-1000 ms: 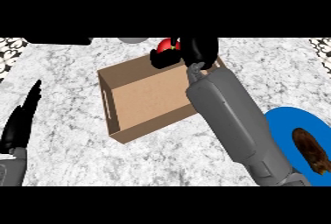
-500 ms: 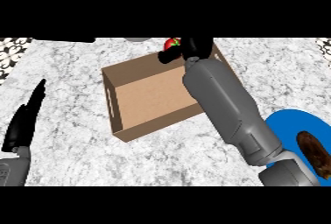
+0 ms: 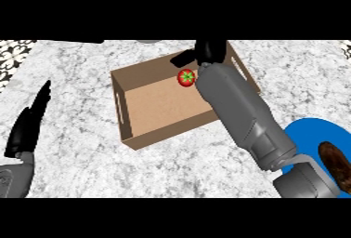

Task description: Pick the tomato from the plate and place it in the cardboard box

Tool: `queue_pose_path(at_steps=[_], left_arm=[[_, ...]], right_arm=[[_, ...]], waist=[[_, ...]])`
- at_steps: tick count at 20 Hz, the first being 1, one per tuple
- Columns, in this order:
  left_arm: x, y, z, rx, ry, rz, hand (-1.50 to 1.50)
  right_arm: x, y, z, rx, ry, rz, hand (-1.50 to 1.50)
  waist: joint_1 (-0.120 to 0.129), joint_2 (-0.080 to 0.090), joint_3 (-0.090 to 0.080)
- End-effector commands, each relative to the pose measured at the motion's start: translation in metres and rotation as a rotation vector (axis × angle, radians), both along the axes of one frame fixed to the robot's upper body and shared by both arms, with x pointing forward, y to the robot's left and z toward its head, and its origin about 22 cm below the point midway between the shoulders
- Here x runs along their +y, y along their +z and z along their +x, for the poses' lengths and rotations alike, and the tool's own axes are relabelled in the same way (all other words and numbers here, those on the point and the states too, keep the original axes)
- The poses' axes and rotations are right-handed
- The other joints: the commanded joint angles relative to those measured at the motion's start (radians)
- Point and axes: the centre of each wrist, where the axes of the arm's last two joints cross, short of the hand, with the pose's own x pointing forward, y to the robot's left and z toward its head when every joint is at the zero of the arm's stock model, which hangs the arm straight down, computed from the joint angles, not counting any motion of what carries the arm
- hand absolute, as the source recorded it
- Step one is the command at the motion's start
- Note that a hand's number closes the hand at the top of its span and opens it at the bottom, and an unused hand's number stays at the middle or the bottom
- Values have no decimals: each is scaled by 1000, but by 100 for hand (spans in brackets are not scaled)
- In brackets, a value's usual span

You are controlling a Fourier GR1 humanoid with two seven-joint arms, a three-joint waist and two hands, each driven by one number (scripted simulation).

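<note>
Red tomato (image 3: 185, 77) in cardboard box (image 3: 126, 118), right hand (image 3: 205, 51) fingers relaxed above, no writing

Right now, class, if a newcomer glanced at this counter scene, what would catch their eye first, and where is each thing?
The red tomato stands out, inside the open cardboard box near its far wall, just beside the right robot hand. At the lower right, the bright blue plate holds a brown item. The left robot hand rests open at the left edge.
</note>
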Motion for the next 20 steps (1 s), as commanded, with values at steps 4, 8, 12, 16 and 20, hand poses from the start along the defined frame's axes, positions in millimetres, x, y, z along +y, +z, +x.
queue_pose_path(at_steps=[4, 8, 12, 16, 20], left_arm=[[-2, -1, 0, 17, 30, 9, 0], [10, -7, -17, -3, 51, 1, 0], [18, -10, -20, 15, 65, 7, 0], [26, -12, -28, 56, 102, 13, 0], [39, -18, -40, 52, 118, 3, 0]], right_arm=[[7, 25, 4, -206, -31, 136, -150], [-10, 17, 3, -305, -70, 241, -150], [-43, 20, 5, -343, -37, 309, -150], [-89, 12, -5, -335, -71, 335, -150], [-117, -26, -41, -290, -101, 324, -150]], waist=[[-25, -9, 0], [-49, -16, 1], [-71, -22, 1], [-95, -30, 0], [-124, -40, 0]])
